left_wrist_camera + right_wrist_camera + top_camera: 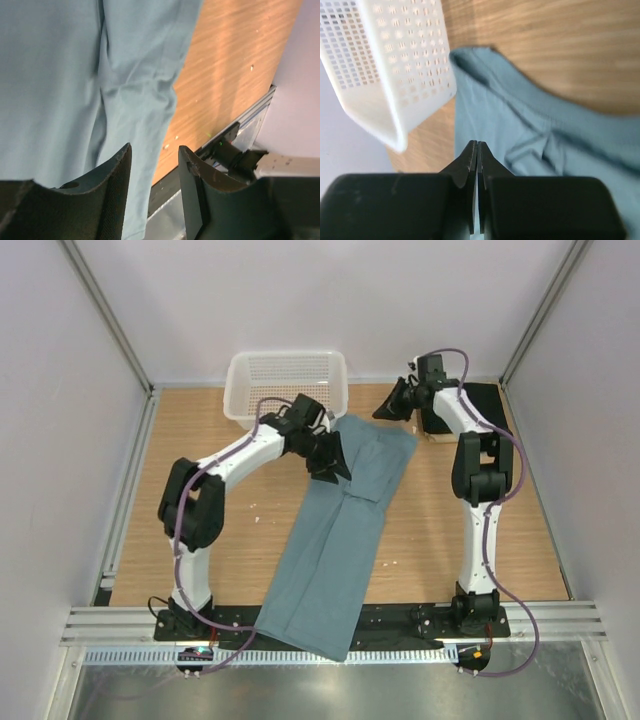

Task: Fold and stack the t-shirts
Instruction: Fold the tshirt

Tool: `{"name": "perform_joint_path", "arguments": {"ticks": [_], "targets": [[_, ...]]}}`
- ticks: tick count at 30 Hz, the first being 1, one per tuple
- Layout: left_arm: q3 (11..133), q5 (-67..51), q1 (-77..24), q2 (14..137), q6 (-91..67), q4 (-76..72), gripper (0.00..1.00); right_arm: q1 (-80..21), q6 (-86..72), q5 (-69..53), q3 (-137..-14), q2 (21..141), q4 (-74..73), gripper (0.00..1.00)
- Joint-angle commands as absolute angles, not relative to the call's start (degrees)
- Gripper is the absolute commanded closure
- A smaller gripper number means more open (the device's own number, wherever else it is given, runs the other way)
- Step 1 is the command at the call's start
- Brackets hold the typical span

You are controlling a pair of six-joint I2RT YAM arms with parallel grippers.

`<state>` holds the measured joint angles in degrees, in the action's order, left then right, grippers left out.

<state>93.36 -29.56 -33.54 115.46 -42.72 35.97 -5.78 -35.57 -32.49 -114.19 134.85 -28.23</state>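
Hovering my left pincer [328, 462] over the far left edge of the teal-blue t-shirt [340, 540], jaws apart, nothing between them. Right pincer [387, 412]: fingers pressed together, empty, raised above the shirt's far end, near the white mesh basket [285, 356].

The shirt lies on the desk [440, 530] as a long narrow strip with its sides folded inward. It runs diagonally from just beside the basket down to the near edge, where its hem hangs over.

Black t-shirt [480, 405] sits at the far right corner behind the right arm, apparently folded already. Cream t-shirt: I cannot pick it out.

Judgement: lengthwise fold on the teal shirt looks done. Crosswise folds and stacking it with the black one remain. Roughly midway.
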Motion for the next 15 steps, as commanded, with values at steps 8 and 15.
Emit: {"name": "perform_joint_path", "arguments": {"ticks": [8,15], "targets": [[75.34,-19.79,-29.27,91.86,-32.70,47.55,0.57,-12.74,-19.86,-0.32,-104.87,110.40,-55.63,0.56],[67.16,-13.10,-22.17,81.22,-34.45,48.25,0.56,-12.04,-22.94,-4.19,-96.50,105.29,-46.60,0.00]]}}
